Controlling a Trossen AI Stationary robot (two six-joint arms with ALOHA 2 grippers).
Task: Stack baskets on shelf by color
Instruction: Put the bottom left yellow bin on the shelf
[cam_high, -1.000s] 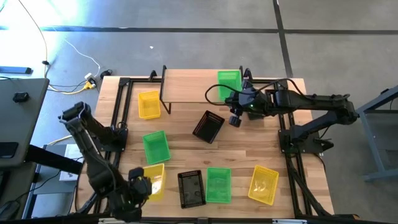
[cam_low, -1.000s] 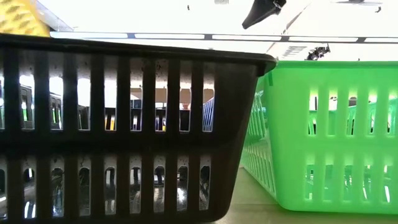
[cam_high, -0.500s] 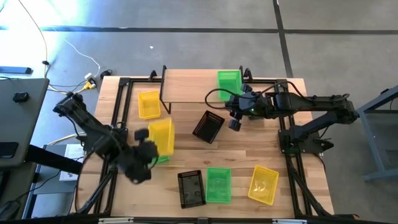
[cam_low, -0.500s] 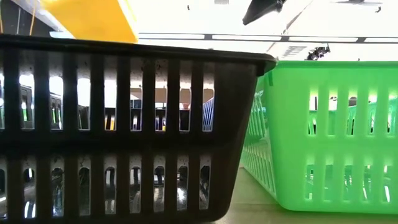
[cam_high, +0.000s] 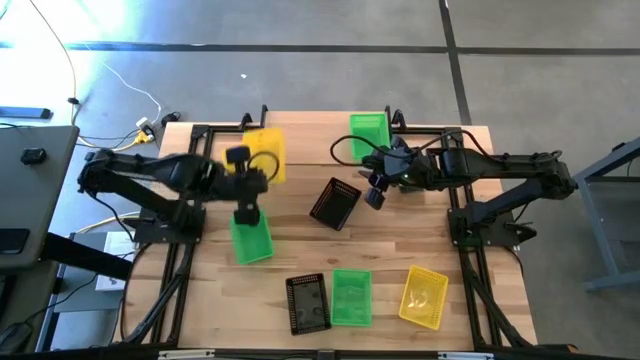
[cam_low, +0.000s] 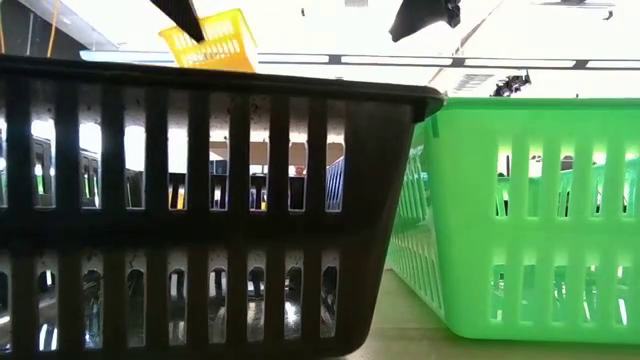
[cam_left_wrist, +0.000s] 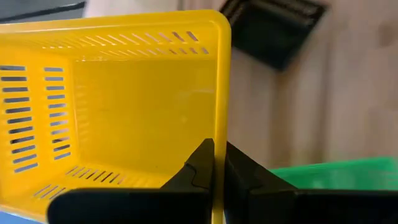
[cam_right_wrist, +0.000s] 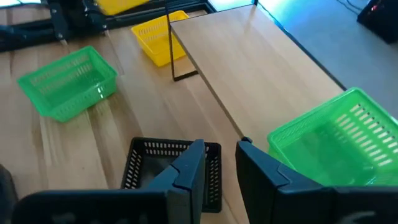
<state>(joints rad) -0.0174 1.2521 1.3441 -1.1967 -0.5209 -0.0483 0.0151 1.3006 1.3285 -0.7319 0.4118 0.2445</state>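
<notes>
My left gripper (cam_high: 252, 170) is shut on a yellow basket (cam_high: 266, 152) and holds it in the air by the left end of the shelf (cam_high: 310, 140). A green basket (cam_high: 368, 128) stands on the shelf's right end. My right gripper (cam_high: 372, 195) is open and hovers just right of a black basket (cam_high: 335, 203) that sits askew on the table in front of the shelf. In the right wrist view the black basket (cam_right_wrist: 166, 163) shows beyond the open fingers. Another yellow basket (cam_right_wrist: 158, 37) stands on the table beside the shelf's left legs. My left gripper pinches one side wall of the yellow basket at its rim (cam_left_wrist: 219, 140), one finger (cam_left_wrist: 200, 163) inside the basket and the other outside. The basket is lifted clear of the table, seen high in the low view (cam_low: 215, 40).
A green basket (cam_high: 250, 238) stands on the table's left middle. Along the near edge stand a black basket (cam_high: 307, 302), a green one (cam_high: 351, 297) and a yellow one (cam_high: 424, 296). Black frame rails run along both table sides.
My left arm has swung the yellow basket up from the table's near left corner toward the far edge, ending beside the shelf's left end. My right gripper has stayed in about the same place.
</notes>
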